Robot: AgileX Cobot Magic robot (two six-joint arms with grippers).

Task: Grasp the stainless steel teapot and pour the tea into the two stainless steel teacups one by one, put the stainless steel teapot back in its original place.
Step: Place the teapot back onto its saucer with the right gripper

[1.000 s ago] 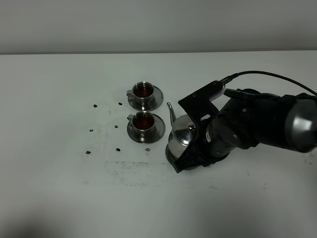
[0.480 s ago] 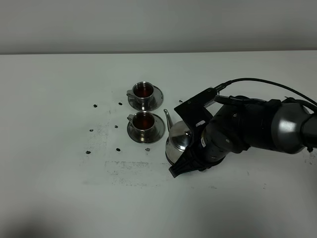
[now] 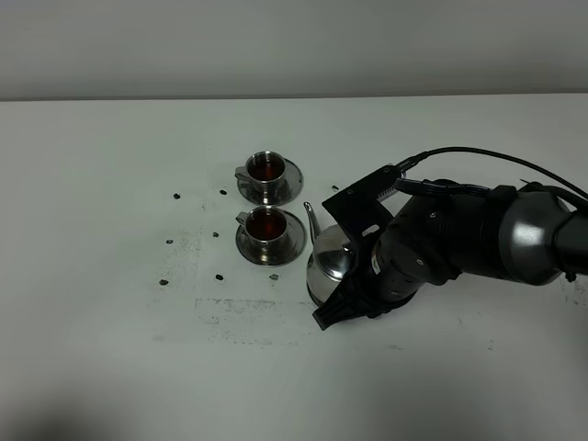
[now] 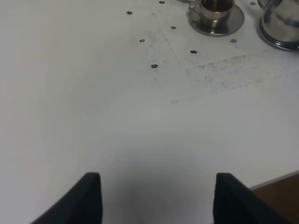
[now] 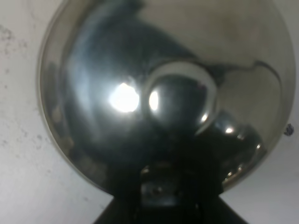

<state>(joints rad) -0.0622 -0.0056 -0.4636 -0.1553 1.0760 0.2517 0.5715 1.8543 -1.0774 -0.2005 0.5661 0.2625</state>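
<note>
The stainless steel teapot [image 3: 329, 260] stands upright on the table, its spout toward the near teacup. My right gripper [image 3: 349, 294] is shut on its handle side, and the arm hides the pot's right half. The right wrist view looks down on the domed lid and knob [image 5: 180, 100], with the gripper [image 5: 163, 186] at the pot's edge. The two teacups [image 3: 267, 166] [image 3: 266, 223] sit on their saucers, both holding dark tea. My left gripper [image 4: 156, 200] is open and empty over bare table.
Small dark specks [image 3: 175, 196] and a faint smudged line [image 3: 239, 308] mark the white table left of the cups. The table's near edge [image 4: 275, 182] shows beside the left gripper. A black cable [image 3: 478, 152] arcs over the right arm.
The teapot came down from a raised position and shifted slightly left onto the table beside the near cup. In the last half second it has hardly moved.
</note>
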